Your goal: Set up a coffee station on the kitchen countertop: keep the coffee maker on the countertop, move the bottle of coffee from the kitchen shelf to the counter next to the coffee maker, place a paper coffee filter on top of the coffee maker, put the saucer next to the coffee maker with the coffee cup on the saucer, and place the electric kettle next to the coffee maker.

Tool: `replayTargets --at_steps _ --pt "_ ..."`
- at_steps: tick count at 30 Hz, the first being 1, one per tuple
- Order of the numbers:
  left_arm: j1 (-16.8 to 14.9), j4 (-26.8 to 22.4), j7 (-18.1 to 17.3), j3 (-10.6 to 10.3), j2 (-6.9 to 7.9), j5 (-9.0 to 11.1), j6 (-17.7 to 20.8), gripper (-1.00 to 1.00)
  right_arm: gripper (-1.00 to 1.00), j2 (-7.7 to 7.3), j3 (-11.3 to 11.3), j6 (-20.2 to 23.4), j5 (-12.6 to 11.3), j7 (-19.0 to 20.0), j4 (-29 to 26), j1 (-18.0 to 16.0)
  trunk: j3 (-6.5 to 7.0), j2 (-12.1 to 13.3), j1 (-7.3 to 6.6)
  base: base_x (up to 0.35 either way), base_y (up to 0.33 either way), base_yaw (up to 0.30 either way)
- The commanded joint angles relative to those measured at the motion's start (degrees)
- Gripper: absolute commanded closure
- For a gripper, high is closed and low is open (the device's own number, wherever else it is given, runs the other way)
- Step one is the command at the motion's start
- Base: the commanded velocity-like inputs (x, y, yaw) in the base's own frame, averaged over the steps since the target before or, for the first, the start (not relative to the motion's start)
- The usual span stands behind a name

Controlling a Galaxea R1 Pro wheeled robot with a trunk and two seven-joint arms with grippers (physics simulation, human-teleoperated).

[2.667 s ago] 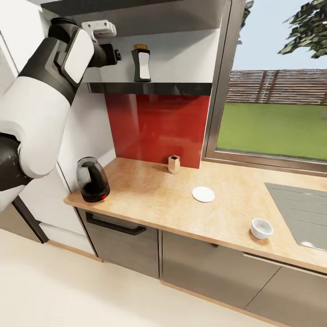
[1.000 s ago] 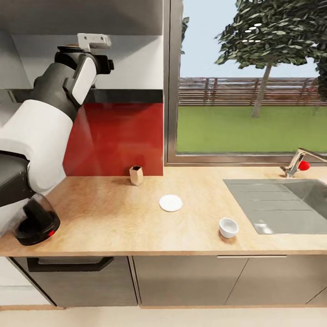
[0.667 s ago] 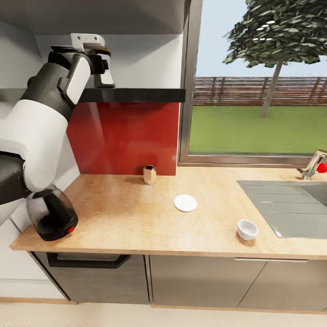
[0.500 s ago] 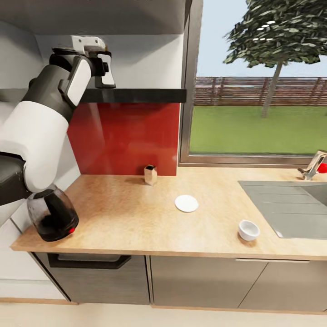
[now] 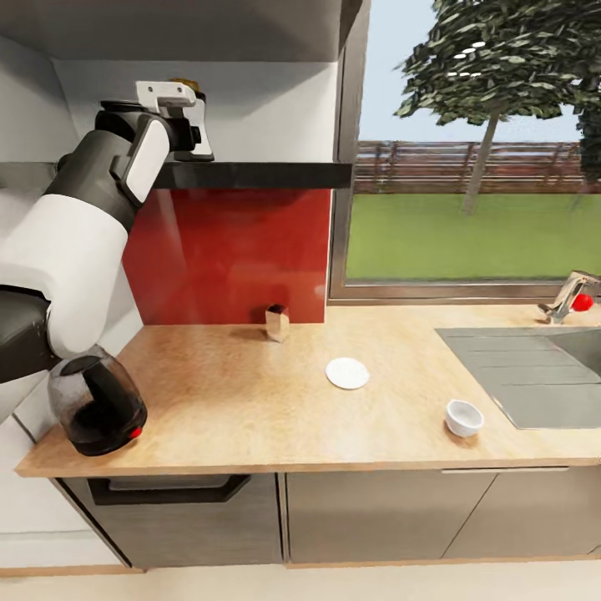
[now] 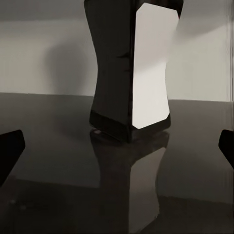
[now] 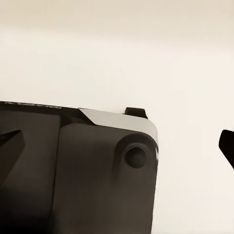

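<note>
Both fingertips (image 6: 10, 148) are still short of the bottle of coffee (image 6: 130, 73).

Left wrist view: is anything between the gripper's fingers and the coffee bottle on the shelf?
No. In the left wrist view the left gripper is open, and between it and the bottle of coffee lies just bare dark shelf.

Domestic kitchen: speckled countertop (image 5: 250, 401) over grey cabinets (image 5: 367, 517), red splashback (image 5: 234, 250), steel sink (image 5: 534, 376) with tap (image 5: 561, 300), window (image 5: 467, 209) facing a fenced lawn.
</note>
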Motion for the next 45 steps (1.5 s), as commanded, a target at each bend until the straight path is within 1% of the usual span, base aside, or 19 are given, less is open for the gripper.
replayTargets --at_steps 1,5,9,10,13,17,18,19,21,23,24,28,36,41,45 --pt "-0.04 -0.11 0.49 -0.33 0.09 0.63 0.22 -1.0 -1.0 0.03 -0.46 -0.19 0.6 -0.26 0.11 -0.06 -0.09 -0.07 0.01 0.0 0.301 -0.272" --pt "-0.04 -0.47 0.48 -0.47 0.07 0.51 0.28 -1.0 -1.0 0.03 -0.38 -0.19 0.6 -0.26 0.13 -0.06 -0.09 -0.07 0.01 0.009 0.283 -0.275" --pt "-0.02 -1.76 0.49 -0.38 0.07 0.27 1.45 -1.0 -1.0 0.03 -0.36 -0.19 0.6 -0.26 0.13 -0.06 -0.09 -0.07 0.01 0.045 0.111 -0.277" --pt "-0.01 -6.34 0.49 -0.35 0.08 0.22 5.26 -1.0 -1.0 0.03 -0.36 -0.19 0.6 -0.26 0.13 -0.06 -0.09 -0.07 0.01 0.093 0.092 -0.277" --pt "-0.01 -7.92 0.49 -0.33 0.13 0.1 6.46 -1.0 -1.0 0.03 -0.36 -0.19 0.6 -0.26 0.13 -0.06 -0.09 -0.07 0.01 0.051 0.049 -0.277" --pt "-0.01 -8.4 0.49 -0.33 0.49 -0.03 6.9 -1.0 -1.0 0.03 -0.36 -0.19 0.6 -0.26 0.18 -0.06 -0.09 -0.07 0.01 0.009 0.009 -0.277" --pt "0.0 -8.45 0.49 -0.33 1.06 0.02 6.94 -1.0 -1.0 0.03 -0.36 -0.19 0.6 -0.26 0.2 -0.06 -0.09 -0.07 0.01 0.002 0.002 -0.277" --pt "0.01 -8.46 0.49 -0.33 1.32 0.08 6.97 -1.0 -1.0 0.03 -0.36 -0.19 0.6 -0.26 0.21 -0.06 -0.09 -0.07 0.01 0.001 0.001 -0.277" --pt "0.04 -8.5 0.49 -0.37 2.87 0.23 7.28 -1.0 -1.0 0.03 -0.36 -0.19 0.6 -0.26 0.22 -0.06 -0.09 -0.07 0.01 0.001 0.001 -0.256" --pt "0.04 -8.5 0.49 -0.39 3.8 0.34 7.47 -1.0 -1.0 0.03 -0.36 -0.19 0.6 -0.26 0.18 -0.06 -0.09 -0.07 0.01 0.0 0.0 -0.139" --pt "0.1 -8.5 0.46 -0.41 4.84 0.51 7.64 -1.0 -1.0 0.03 -0.36 -0.19 0.6 -0.26 0.15 -0.06 -0.09 -0.07 0.01 0.0 0.074 -0.051" --pt "0.13 -8.56 0.41 -0.27 5.96 0.72 7.76 -1.0 -1.0 0.03 -0.36 -0.19 0.6 -0.26 0.14 -0.06 -0.09 -0.07 0.01 -0.035 0.207 -0.02" --pt "0.14 -8.51 0.4 -0.29 6.23 0.74 7.77 -1.0 -1.0 0.03 -0.36 -0.19 0.6 -0.26 0.21 -0.06 -0.09 -0.07 0.01 -0.024 0.298 -0.001" --pt "0.14 -8.5 0.4 -0.32 6.24 0.74 7.77 -1.0 -1.0 0.03 -0.36 -0.19 0.6 -0.26 0.22 -0.06 -0.09 -0.07 0.01 0.138 0.281 0.0" --pt "0.31 -8.52 0.4 -0.33 6.24 0.77 7.77 -1.0 -1.0 0.03 -0.36 -0.19 0.6 -0.26 0.19 -0.06 -0.09 -0.07 0.01 0.05 0.063 -0.014"
